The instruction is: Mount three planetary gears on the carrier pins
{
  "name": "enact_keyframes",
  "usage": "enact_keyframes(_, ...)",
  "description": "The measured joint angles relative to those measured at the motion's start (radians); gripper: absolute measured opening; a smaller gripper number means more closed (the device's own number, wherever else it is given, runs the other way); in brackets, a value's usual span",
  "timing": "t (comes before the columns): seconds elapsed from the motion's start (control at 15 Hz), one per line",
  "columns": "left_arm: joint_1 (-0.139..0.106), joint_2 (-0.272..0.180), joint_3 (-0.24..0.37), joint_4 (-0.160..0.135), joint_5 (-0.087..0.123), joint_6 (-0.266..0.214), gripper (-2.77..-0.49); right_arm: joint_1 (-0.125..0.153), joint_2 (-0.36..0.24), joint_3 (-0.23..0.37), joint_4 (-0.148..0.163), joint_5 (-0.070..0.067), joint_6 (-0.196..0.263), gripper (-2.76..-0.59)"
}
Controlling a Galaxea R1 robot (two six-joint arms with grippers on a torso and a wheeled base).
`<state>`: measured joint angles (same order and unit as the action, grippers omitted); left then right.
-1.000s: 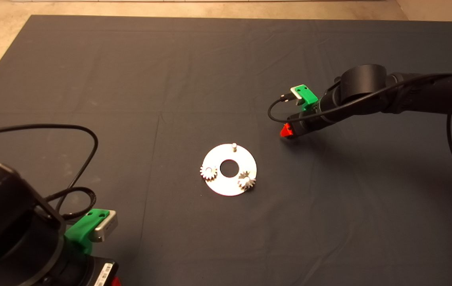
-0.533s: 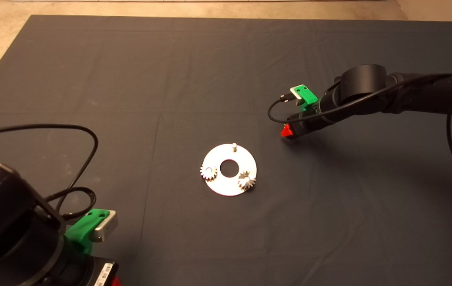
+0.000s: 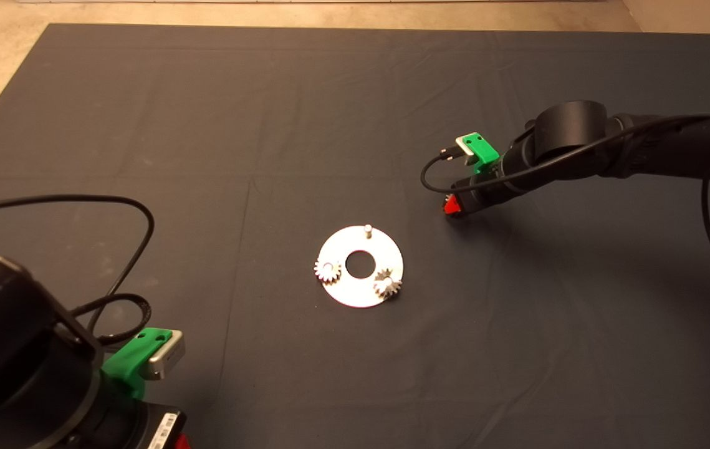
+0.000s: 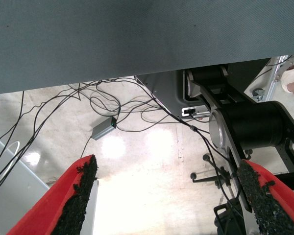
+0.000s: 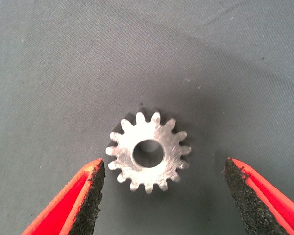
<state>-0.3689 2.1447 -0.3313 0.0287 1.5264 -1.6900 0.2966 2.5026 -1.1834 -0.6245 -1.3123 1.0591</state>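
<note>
A shiny round disc with a central hole lies mid-mat. Two planetary gears sit on its carrier pins; the far pin stands bare. My right gripper hovers low over the mat to the right of and beyond the disc, fingers open. In the right wrist view a third gear lies flat on the mat, straddled by the open fingers without touching them. My left gripper is parked at the lower left, open, empty.
The dark mat has creases and ends at pale floor on the far and left sides. A black cable loops over the mat by the left arm. The left wrist view shows floor, cables and a robot base.
The right gripper has partly closed around the loose gear. The disc, its two gears and the left arm have not moved.
</note>
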Motion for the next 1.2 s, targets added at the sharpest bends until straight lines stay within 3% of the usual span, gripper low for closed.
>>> enact_keyframes(0.8, 0.0, 0.002, 0.0, -0.001, 0.0, 0.0, -1.22, 0.0, 0.001, -0.01, 0.0, 0.011, -0.011, -1.56)
enact_keyframes(1.2, 0.0, 0.002, 0.0, -0.001, 0.0, 0.0, -1.22, -0.03, 0.021, -0.011, 0.0, 0.016, -0.013, -1.69)
